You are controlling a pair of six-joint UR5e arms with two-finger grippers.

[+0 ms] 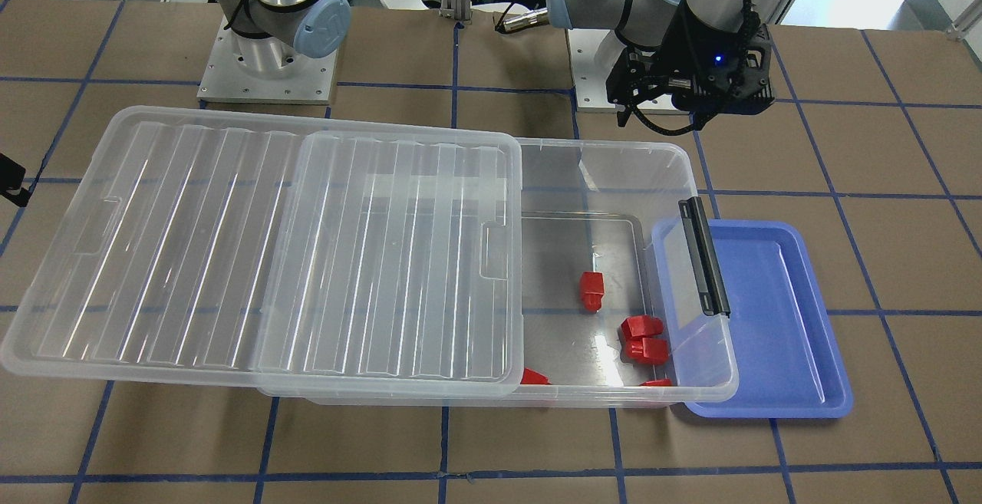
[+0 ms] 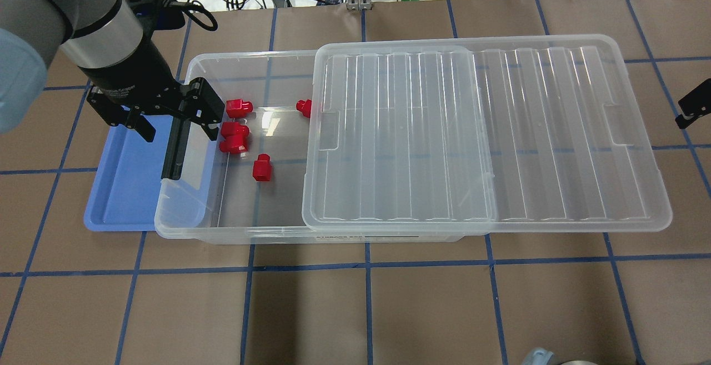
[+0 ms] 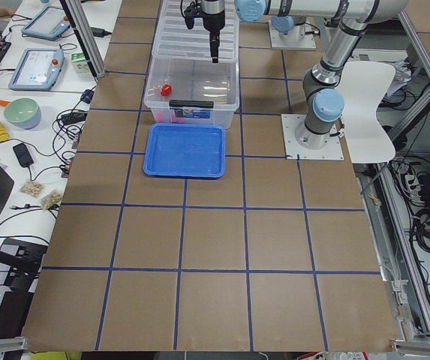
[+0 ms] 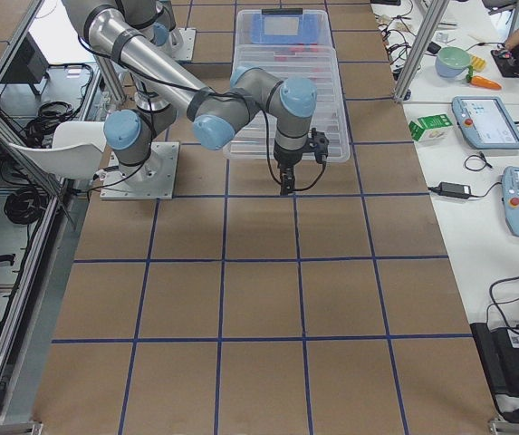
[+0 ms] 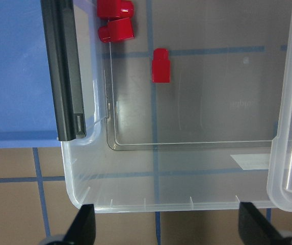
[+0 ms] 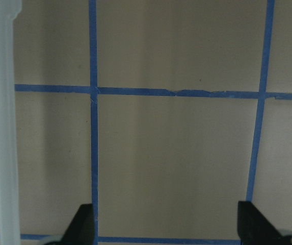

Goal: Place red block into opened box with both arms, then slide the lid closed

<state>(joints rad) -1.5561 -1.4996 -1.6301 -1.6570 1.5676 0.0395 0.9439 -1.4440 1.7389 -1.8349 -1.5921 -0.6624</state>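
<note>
Left end effector (image 2: 179,130) hangs with its fingers spread wide and nothing between them, high above the open part of the box (image 2: 183,233), near its wall on my side. Just at its 3 o'clock in my overhead view, five red blocks (image 2: 261,168) lie on the box floor, so I judge the placing done and only the lid left to deal with. Farther toward 3 o'clock, the lid (image 2: 555,131) covers the rest of the box and overhangs its far end. Its long axis runs 9 to 3, in line with the box. Right end effector (image 6: 167,227), also spread and empty, sits over bare surface (image 6: 176,153) just beside the lid's far short edge. The lid lies at its 9 o'clock, so I take that arm as the nearer one for the push toward 9. I cannot read the label (image 2: 366,237) on the box's front wall or the embossed lettering (image 5: 240,104) on its floor.
</note>
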